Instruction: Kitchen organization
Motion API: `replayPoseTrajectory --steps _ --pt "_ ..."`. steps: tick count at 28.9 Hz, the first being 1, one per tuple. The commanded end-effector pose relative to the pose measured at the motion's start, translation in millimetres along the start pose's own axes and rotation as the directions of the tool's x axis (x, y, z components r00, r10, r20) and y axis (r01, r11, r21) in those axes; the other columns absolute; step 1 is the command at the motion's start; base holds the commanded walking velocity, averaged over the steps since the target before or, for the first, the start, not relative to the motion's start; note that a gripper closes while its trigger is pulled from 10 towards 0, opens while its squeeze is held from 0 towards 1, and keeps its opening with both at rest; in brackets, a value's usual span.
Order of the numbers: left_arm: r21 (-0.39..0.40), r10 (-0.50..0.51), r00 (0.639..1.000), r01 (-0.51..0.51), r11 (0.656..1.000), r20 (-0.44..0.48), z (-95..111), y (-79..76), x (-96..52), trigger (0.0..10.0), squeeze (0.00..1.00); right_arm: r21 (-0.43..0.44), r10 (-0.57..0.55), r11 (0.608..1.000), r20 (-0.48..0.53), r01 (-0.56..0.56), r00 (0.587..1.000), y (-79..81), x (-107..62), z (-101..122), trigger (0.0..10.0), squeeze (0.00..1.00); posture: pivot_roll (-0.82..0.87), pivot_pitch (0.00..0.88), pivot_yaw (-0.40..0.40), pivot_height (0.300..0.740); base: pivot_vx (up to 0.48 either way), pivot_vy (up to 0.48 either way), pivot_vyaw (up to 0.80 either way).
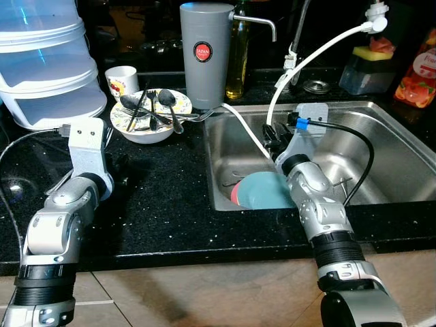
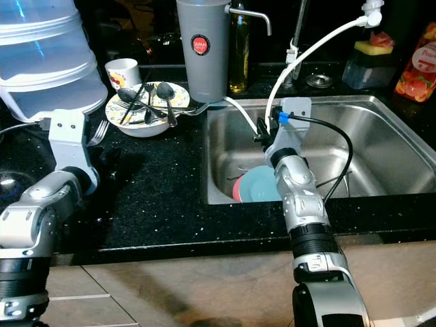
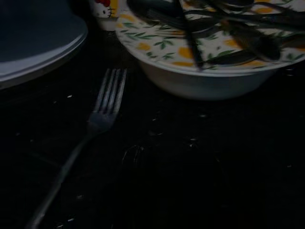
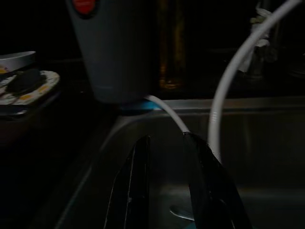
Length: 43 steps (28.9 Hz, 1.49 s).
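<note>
Fork (image 3: 102, 112) lies flat on black counter (image 1: 170, 197), at 8 o'clock of floral bowl (image 1: 146, 116), just ahead of left gripper (image 1: 109, 139), fingers cannot tell. Thin, stiff, slippery steel; likely pinch mid-handle. Right gripper (image 4: 167, 186) open, empty, over sink (image 1: 381, 116).

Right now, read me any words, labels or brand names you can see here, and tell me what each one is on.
"JAPAN" on the red round badge of the grey water filter jug; the smaller print under it is too small to read.
Label on the orange bottle: blurred, unreadable.
Cartoon print on the white mug: no legible words.
</note>
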State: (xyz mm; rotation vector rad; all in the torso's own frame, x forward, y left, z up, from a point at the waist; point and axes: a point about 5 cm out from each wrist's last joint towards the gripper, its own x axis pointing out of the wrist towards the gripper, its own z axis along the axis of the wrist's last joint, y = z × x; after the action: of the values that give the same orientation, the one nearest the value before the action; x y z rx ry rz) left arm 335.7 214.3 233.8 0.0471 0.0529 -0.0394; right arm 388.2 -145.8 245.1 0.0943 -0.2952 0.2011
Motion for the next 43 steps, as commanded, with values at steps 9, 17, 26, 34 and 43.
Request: replayPoseTrajectory --steps 9,17,26,34,43 --pt "0.010 -0.011 1.000 0.012 1.000 -0.018 -3 -1.3 -2.3 10.0 0.00 0.008 -0.007 1.000 -0.022 0.007 1.000 -1.5 -4.0 -7 10.0 0.00 0.02 0.106 0.020 0.740 0.000 0.000 0.00" --pt "0.019 -0.009 1.000 0.009 1.000 -0.015 -2 -0.9 -0.7 10.0 0.00 0.008 0.000 1.000 -0.026 0.001 1.000 -0.2 -2.3 -7 10.0 0.00 0.03 0.106 0.015 0.740 0.000 0.000 0.00" --pt "-0.036 0.028 1.000 -0.028 0.999 0.006 2 4.5 13.7 10.0 0.00 0.013 0.007 1.000 -0.036 -0.006 0.999 0.9 -0.1 -9 10.0 0.00 0.03 0.131 -0.007 0.740 0.000 0.000 0.00" --pt "-0.303 0.069 0.996 -0.047 0.952 0.063 12 1.8 32.1 10.0 1.00 0.005 0.012 1.000 -0.029 -0.012 1.000 0.4 2.0 -4 10.0 0.00 0.02 0.143 -0.004 0.740 0.000 0.000 0.00" --pt "-0.490 -0.012 0.992 0.074 0.868 0.129 20 -11.1 43.4 10.0 1.00 -0.005 0.011 1.000 -0.025 -0.011 1.000 -1.5 1.4 -3 10.0 0.00 0.01 0.152 0.001 0.740 0.000 0.000 0.00"
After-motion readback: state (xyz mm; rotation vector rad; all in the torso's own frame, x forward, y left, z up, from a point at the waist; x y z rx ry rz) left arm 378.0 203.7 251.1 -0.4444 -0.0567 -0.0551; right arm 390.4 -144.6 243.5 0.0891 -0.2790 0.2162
